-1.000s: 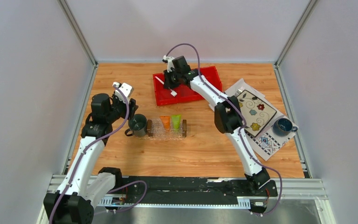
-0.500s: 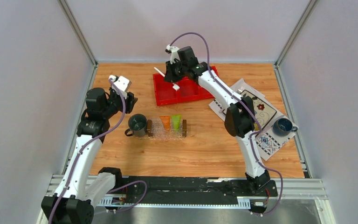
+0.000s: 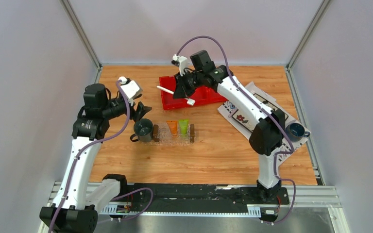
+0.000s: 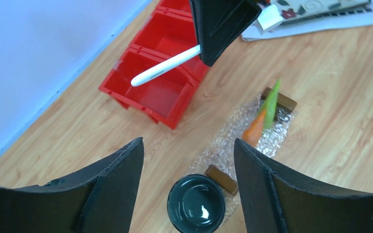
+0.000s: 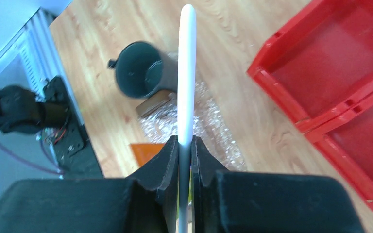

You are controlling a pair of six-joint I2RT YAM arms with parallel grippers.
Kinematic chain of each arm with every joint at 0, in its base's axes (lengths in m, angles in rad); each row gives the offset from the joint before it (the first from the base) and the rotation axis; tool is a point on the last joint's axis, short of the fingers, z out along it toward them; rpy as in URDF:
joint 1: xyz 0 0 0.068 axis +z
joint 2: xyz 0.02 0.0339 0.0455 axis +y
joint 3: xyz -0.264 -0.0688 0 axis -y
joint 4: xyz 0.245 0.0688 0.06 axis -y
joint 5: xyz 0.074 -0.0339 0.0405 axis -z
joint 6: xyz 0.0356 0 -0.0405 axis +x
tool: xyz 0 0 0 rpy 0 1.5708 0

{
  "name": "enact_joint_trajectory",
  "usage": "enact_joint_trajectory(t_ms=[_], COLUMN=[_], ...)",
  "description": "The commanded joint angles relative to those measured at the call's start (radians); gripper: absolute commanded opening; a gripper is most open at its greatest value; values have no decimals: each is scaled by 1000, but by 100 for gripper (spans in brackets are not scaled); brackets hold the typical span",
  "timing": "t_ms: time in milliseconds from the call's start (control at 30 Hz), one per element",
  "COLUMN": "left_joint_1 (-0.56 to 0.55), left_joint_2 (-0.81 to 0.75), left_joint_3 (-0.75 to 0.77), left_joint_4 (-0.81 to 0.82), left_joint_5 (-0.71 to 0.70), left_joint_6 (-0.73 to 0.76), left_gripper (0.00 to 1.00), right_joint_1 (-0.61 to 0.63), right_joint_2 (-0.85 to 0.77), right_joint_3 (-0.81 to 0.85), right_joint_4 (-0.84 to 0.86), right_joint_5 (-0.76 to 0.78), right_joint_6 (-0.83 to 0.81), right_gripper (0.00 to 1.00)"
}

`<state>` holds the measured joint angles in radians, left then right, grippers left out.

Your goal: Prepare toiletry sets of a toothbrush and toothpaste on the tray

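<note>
My right hand (image 3: 181, 91) is clamped on the white toothbrush (image 5: 186, 73) and holds it in the air behind the tray (image 3: 163, 137), over the red bin (image 3: 204, 98). The handle sticks out on both sides of the fingers. The clear tray sits on the wooden tabletop (image 3: 213, 155). It carries the toothpaste, an orange tube (image 3: 173, 127) and a green tube (image 3: 183, 126), side by side towards its right end. A dark mug (image 3: 143, 129) stands just beside the tray's left end. My left hand (image 4: 188, 145) hangs above that mug, its fingers wide apart with nothing between them.
</note>
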<state>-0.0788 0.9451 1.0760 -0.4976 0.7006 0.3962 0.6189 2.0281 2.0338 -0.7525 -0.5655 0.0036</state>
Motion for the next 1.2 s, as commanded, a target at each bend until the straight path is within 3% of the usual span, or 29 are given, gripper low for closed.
enact_joint_trajectory(t_ms=[0, 200, 533, 1000, 1167], left_joint_1=[-28, -162, -286, -372, -389], left_joint_2=[-32, -52, -65, -16, 1], left_joint_3=[30, 48, 76, 38, 21], left_joint_4=[-114, -193, -231, -285, -269], left_joint_5=[125, -15, -190, -250, -265], left_joint_6=[159, 335, 469, 566, 563], left_gripper=[76, 77, 77, 75, 66], right_joint_1=[31, 73, 140, 156, 159], right_joint_2=[-140, -200, -246, -258, -258], right_joint_3=[-44, -86, -135, -133, -132], right_joint_4=[-85, -162, -225, -240, -239], right_joint_5=[-111, -181, -195, -237, -246], right_joint_6=[-102, -152, -217, -226, -225], right_gripper=[0, 0, 0, 0, 0])
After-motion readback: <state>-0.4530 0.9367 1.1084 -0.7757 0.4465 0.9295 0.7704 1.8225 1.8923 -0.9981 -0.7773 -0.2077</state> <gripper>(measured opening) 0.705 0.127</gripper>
